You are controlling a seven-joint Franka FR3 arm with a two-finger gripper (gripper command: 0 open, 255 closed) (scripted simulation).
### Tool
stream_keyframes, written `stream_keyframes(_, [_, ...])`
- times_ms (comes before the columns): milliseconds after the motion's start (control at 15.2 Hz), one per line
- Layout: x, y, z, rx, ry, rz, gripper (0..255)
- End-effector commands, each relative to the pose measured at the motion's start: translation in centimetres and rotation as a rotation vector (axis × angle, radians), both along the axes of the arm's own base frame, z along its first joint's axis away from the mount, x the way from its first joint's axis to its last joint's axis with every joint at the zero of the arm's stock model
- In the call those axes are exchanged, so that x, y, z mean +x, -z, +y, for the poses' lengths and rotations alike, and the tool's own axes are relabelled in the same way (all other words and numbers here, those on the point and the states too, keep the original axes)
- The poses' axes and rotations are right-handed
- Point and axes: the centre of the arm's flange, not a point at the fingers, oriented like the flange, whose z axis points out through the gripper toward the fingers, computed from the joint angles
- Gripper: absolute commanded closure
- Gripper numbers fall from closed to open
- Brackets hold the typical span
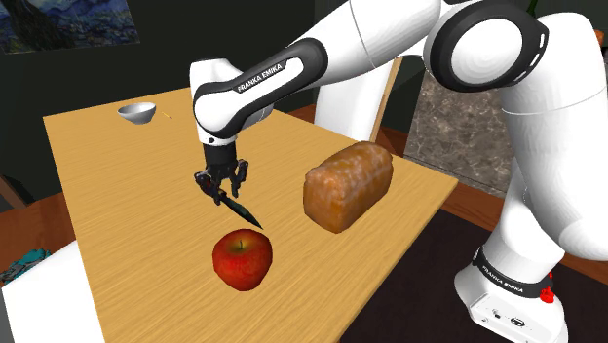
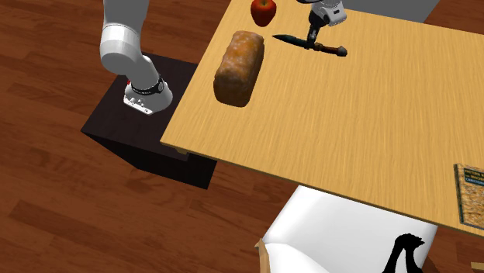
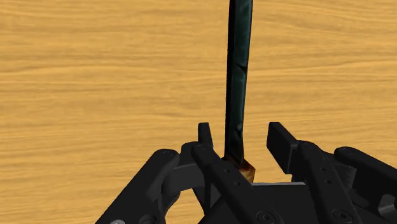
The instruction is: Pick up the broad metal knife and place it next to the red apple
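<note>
The two black fingers [image 3: 205,139] stand partly apart at a middling width, and the knife [image 3: 238,76] runs up the wrist view between them. A strip of wood grain shows on each side of the blade, so the fingers bracket it without clasping it. Whether either one brushes it cannot be told. The blade is long, dark and glossy with a greenish sheen, and an orange-brown bit of handle shows where it reaches the hand.

In the shoulder view the fingers sit left of centre, pointing down at the pale wooden counter [image 1: 127,195]. The blade slants toward the lower right, its tip close to the apple [image 1: 242,258] but apart from it. The apple is round, red and shiny with yellowish flecks. Right of centre lies a loaf of bread [image 1: 348,185], a brown, crusty block. A small pale bowl [image 1: 137,113] sits at upper left near the counter's far corner.

The second exterior view, along its top edge, lays out the knife's whole length. The dark blade points left toward the apple, and a brown-and-silver handle sticks out to the right of the fingers. Whether the knife rests on the counter or hangs just above it cannot be told. This view also brings in the black stand [image 2: 147,132] at left on a dark plank floor [image 2: 62,217]. A book [image 2: 470,194] lies at the right edge and a white chair [image 2: 341,229] stands at the bottom.
</note>
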Motion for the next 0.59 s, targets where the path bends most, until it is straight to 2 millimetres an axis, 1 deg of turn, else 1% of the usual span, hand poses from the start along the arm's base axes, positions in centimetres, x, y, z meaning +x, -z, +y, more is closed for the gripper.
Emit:
stream_keyframes(0, [0.0, 0.0, 0.0, 0.0, 0.0, 0.0, 0])
stream_keyframes(264, [0.0, 0.0, 0.0, 0.0, 0.0, 0.0, 0])
stream_keyframes(462, [0.2, -3.9, -0.5, 0.0, 0.0, 0.0, 0])
stream_keyframes(528, [0.2, -5.0, -0.6, 0.0, 0.0, 0.0, 0])
